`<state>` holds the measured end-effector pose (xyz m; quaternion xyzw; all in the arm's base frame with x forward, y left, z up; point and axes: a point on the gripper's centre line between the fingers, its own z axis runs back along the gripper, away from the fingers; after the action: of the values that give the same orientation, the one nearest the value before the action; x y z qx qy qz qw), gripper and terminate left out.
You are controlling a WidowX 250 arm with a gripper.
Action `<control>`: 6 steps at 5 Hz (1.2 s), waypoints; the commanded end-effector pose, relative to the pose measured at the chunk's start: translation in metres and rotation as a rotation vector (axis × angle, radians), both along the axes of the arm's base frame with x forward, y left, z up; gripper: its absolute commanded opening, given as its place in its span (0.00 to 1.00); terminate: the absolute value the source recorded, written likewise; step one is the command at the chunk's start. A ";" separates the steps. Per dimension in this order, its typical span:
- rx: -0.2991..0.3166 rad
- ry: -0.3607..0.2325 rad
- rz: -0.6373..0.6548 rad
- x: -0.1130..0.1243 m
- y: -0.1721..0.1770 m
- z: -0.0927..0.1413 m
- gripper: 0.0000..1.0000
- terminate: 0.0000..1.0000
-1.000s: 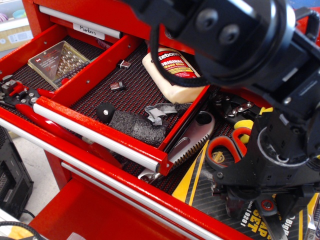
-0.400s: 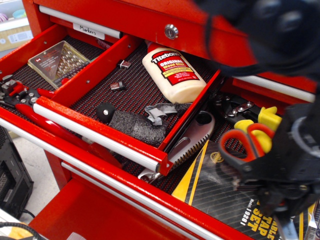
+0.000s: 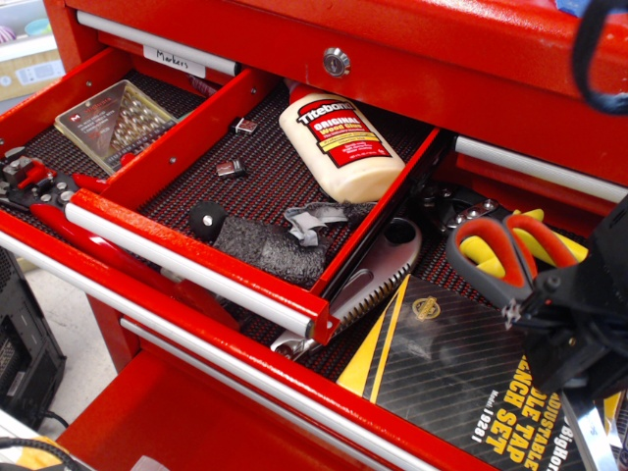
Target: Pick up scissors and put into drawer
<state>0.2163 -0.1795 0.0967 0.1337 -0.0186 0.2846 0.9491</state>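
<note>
The scissors (image 3: 510, 265), with red-and-grey loop handles, are held up over the right side of the wide lower drawer, loops pointing up-left. Their silver blade (image 3: 592, 435) runs down to the bottom right corner. My black gripper (image 3: 557, 316) is shut on the scissors just below the handles and hides the pivot. The narrow red drawer (image 3: 265, 182), with dark mesh liner and a silver bar handle (image 3: 186, 260), stands open to the left of the gripper. It holds a glue bottle (image 3: 339, 147), black foam (image 3: 270, 247) and small bits.
The wide lower drawer holds a toothed folding saw (image 3: 378, 285), yellow-handled pliers (image 3: 538, 218) under the scissors, and a black-and-yellow package (image 3: 446, 363). Another open drawer at left holds a clear box (image 3: 113, 118) and a red wire stripper (image 3: 39, 186). The chest's lock (image 3: 337, 62) is above.
My gripper has lifted the scissors off the black-and-yellow package and carried them up and to the right. The arm no longer blocks the upper part of the view.
</note>
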 end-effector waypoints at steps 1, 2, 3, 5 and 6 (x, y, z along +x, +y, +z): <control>-0.055 -0.176 0.133 0.016 0.063 0.044 0.00 0.00; -0.025 -0.209 0.123 0.022 0.100 0.067 0.00 0.00; -0.031 -0.211 0.128 0.026 0.137 0.081 0.00 0.00; -0.059 -0.283 0.293 0.049 0.189 0.065 0.00 0.00; -0.093 -0.304 0.299 0.058 0.187 0.047 0.00 0.00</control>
<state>0.2682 0.0054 0.1335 0.0556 -0.1133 0.4351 0.8915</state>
